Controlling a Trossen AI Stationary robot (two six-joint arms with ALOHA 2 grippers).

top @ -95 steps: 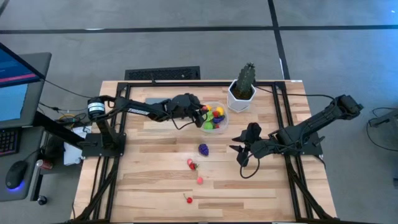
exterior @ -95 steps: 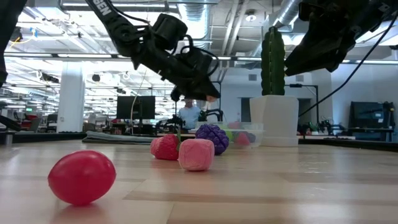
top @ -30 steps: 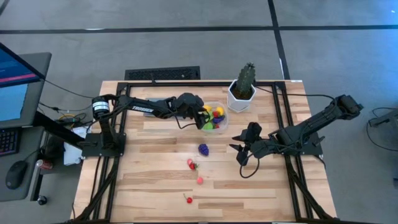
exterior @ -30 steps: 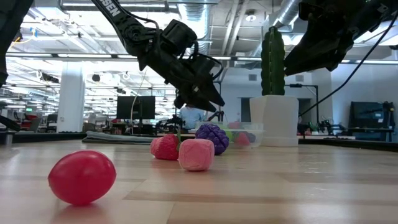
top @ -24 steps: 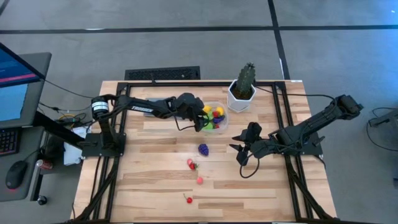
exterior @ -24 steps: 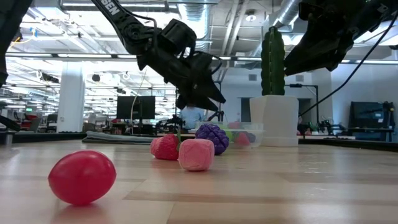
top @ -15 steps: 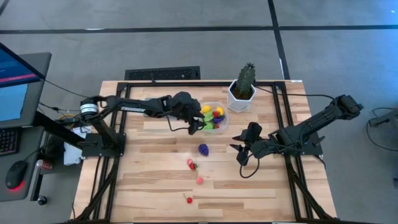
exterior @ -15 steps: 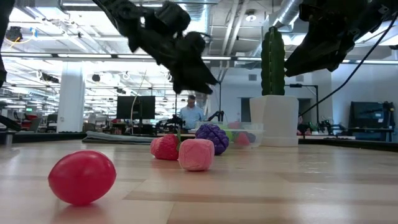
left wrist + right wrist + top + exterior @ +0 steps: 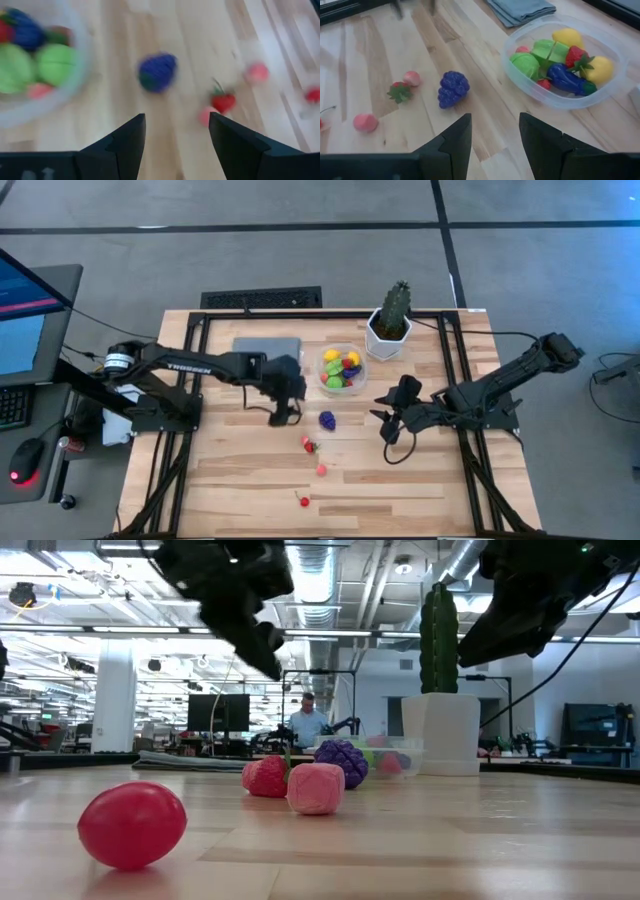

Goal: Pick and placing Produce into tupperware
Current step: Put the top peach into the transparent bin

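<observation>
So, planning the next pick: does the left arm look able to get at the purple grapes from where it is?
Probably yes. The left gripper, open and empty, hangs beside the purple grapes with only bare table between them.

Left dark two-finger gripper (image 9: 281, 418) hangs above the wooden table (image 9: 240, 470), fingers parted, nothing between them. Right dark two-finger gripper (image 9: 385, 427) waits over the table's right half, fingers parted, empty.
</observation>
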